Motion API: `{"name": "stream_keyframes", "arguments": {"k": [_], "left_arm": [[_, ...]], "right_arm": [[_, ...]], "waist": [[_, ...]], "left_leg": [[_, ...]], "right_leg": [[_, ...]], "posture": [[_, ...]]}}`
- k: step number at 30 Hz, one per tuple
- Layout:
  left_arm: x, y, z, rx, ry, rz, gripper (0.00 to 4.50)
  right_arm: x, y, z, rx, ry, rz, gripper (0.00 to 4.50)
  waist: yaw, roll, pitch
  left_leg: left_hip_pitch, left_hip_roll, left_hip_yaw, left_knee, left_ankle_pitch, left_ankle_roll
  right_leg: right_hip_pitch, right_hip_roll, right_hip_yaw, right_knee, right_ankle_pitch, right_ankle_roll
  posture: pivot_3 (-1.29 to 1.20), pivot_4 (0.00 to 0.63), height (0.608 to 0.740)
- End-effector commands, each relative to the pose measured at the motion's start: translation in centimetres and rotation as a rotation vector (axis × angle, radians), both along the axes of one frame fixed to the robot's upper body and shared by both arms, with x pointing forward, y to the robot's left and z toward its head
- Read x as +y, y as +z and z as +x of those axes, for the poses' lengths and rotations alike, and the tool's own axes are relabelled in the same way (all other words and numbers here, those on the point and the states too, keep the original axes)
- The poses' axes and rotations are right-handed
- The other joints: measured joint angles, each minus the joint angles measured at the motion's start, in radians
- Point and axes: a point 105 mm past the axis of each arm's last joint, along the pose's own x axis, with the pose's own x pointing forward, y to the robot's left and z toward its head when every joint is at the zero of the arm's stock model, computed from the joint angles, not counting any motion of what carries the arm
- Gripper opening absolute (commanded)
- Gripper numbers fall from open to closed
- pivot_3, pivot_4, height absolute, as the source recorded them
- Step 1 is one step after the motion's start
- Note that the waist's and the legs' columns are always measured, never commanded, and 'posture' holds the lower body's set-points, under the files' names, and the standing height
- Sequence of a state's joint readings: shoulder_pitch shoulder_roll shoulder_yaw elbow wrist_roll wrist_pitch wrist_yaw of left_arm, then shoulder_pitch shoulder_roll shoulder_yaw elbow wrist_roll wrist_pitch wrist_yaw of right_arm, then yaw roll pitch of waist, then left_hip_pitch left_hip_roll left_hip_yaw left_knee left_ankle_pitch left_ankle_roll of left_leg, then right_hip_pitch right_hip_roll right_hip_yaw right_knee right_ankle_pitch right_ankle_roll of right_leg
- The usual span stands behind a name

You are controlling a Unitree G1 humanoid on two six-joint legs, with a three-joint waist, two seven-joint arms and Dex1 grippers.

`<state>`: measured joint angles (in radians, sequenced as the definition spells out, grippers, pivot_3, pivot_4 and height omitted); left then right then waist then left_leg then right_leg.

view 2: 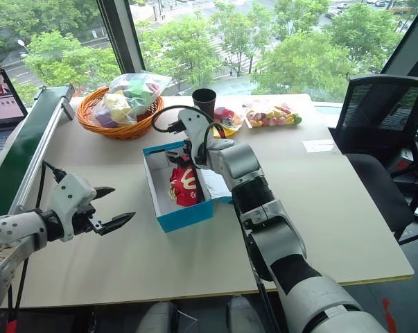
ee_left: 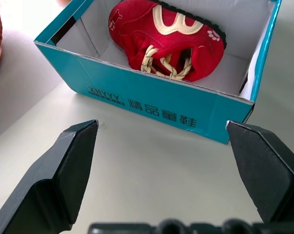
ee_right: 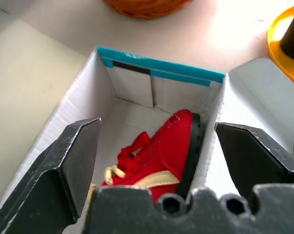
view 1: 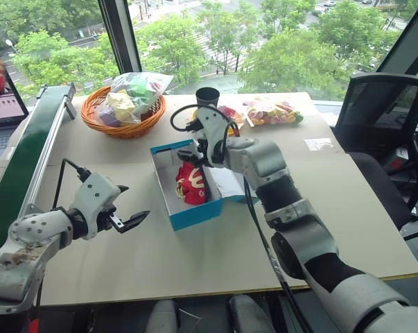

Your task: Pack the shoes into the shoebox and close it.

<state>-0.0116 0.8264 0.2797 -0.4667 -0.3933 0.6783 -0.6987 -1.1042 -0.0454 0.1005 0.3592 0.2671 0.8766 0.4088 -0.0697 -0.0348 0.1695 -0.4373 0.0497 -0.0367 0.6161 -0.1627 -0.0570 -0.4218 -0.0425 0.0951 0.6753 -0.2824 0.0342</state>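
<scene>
Red shoes (view 1: 192, 183) inside blue shoebox (view 1: 195, 215) — right gripper (view 1: 193, 157) above, jaws wide; left gripper (view 1: 129, 222) beside, jaws wide

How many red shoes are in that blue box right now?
1 for sure: a red shoe lying on its side inside the blue shoebox, under the open right gripper. The red heap in the head views may hide a second.

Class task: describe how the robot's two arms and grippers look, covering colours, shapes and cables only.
Both arms are silver-grey segmented shells with black joints. The left gripper and right gripper each carry two black, wedge-shaped fingers on a pale wrist block. Black cables loop over each wrist, and one long cable runs along the right arm.
</scene>
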Motion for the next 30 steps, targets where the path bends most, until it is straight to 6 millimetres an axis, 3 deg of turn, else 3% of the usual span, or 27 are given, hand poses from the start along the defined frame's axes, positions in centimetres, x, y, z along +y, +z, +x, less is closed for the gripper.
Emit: {"name": "stream_keyframes", "arguments": {"k": [1, 3, 5, 8, 11, 14, 25, 30], "left_arm": [[4.8, 0.5, 1.0, -0.082, 0.254, -0.033, 4.50], [8.3, 0.2, 1.2, -0.126, 0.431, -0.044, 4.50], [10.4, 0.1, 1.1, -0.156, 0.536, -0.074, 4.50], [13.3, 0.8, 0.6, -0.266, 0.672, -0.136, 4.50], [15.3, 1.3, 0.4, -0.358, 0.773, -0.180, 4.50], [17.6, 1.6, 0.1, -0.418, 0.884, -0.216, 4.50], [22.6, 2.2, 0.5, -0.451, 1.022, -0.226, 4.50], [23.5, 2.7, 1.8, -0.439, 1.007, -0.214, 4.50]], "right_arm": [[-0.7, 4.7, -4.7, -0.122, 0.327, 0.284, 4.48], [-2.3, 4.5, -6.2, -0.126, 0.408, 0.352, 4.48], [-3.4, 3.4, -6.9, -0.143, 0.437, 0.326, 4.48], [-4.8, -1.1, -7.3, -0.115, 0.450, 0.177, 4.48], [-5.1, -3.8, -7.3, -0.162, 0.442, 0.066, 4.48], [-4.3, -4.3, -7.7, -0.161, 0.450, 0.103, 4.48], [-2.2, -4.8, -8.6, -0.214, 0.442, 0.090, 4.48], [-2.1, -4.8, -8.5, -0.219, 0.431, 0.083, 4.48]], "waist": [[0.001, 0.000, 0.000], [0.002, 0.000, 0.000], [0.002, 0.000, 0.000], [0.004, -0.001, 0.000], [0.003, -0.001, -0.001], [-0.003, -0.001, 0.000], [0.007, -0.002, -0.001], [0.008, -0.003, -0.001]], "left_leg": [[0.000, 0.000, 0.000, 0.000, 0.000, 0.000], [0.000, 0.000, 0.000, 0.000, 0.000, 0.000], [0.000, 0.000, -0.001, 0.000, 0.000, 0.000], [0.001, 0.000, -0.001, 0.002, 0.000, 0.000], [0.001, 0.000, -0.001, 0.002, 0.000, 0.000], [0.001, 0.000, 0.000, 0.002, 0.000, 0.000], [0.003, 0.000, -0.001, 0.002, 0.001, -0.001], [0.003, 0.000, -0.001, 0.002, 0.001, -0.002]], "right_leg": [[0.000, 0.000, 0.000, 0.000, 0.000, 0.000], [0.001, 0.000, 0.000, -0.001, 0.000, 0.000], [0.001, 0.000, -0.001, -0.001, 0.000, 0.000], [0.002, 0.000, -0.001, 0.000, 0.000, 0.000], [0.002, 0.000, -0.001, 0.000, 0.000, 0.000], [0.000, 0.000, 0.000, 0.002, 0.000, 0.000], [0.002, 0.000, -0.001, 0.003, 0.000, 0.000], [0.002, 0.000, -0.001, 0.004, 0.000, 0.000]], "posture": [[0.00, 0.150, 0.734], [0.00, 0.150, 0.734], [0.00, 0.150, 0.734], [0.00, 0.150, 0.734], [0.00, 0.150, 0.734], [0.00, 0.150, 0.734], [0.00, 0.150, 0.734], [0.00, 0.150, 0.734]]}}
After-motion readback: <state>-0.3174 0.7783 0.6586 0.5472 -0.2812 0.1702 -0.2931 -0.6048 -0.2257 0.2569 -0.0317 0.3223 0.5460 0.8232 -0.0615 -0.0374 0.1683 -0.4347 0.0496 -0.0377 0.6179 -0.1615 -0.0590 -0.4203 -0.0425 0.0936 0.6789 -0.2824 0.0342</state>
